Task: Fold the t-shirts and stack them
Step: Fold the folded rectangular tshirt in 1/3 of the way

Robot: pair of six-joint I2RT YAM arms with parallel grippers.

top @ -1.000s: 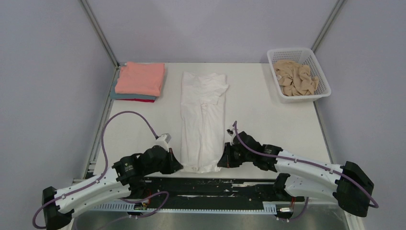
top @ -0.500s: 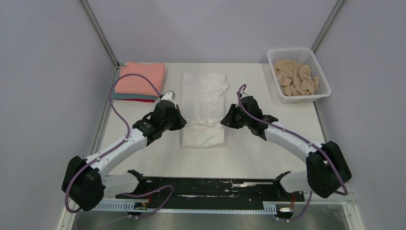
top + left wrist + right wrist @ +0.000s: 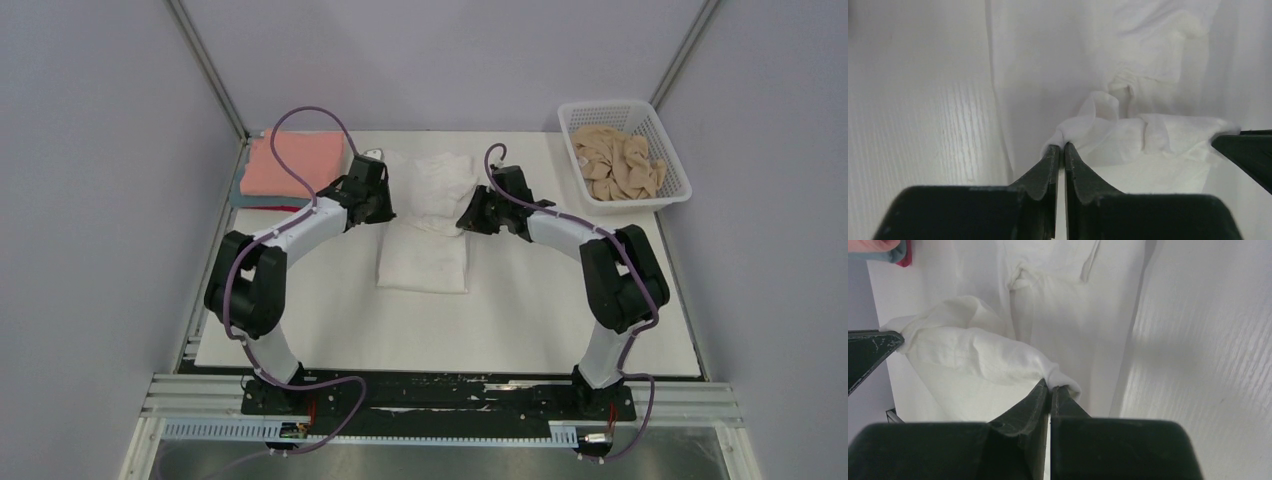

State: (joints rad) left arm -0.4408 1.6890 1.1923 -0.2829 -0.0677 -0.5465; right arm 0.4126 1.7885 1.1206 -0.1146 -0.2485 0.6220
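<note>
The white t-shirt (image 3: 425, 245) lies in the middle of the table, its near hem lifted and carried over its upper half. My left gripper (image 3: 388, 212) is shut on the hem's left corner (image 3: 1068, 132). My right gripper (image 3: 462, 222) is shut on the hem's right corner (image 3: 1060, 376). The hem hangs slack between them above the shirt's middle. A stack of folded shirts, salmon-pink (image 3: 292, 163) on top with teal and red edges under it, lies at the back left. The tan shirt (image 3: 618, 163) is crumpled in the basket.
The white mesh basket (image 3: 668, 192) stands at the back right corner. Grey walls close in the table on three sides. In the right wrist view the stack's teal and red edge (image 3: 895, 255) shows at the top left.
Both grippers have carried the white shirt's near hem from the table's front edge towards the back, folding the shirt over itself. The arms have stretched out far from their bases.
</note>
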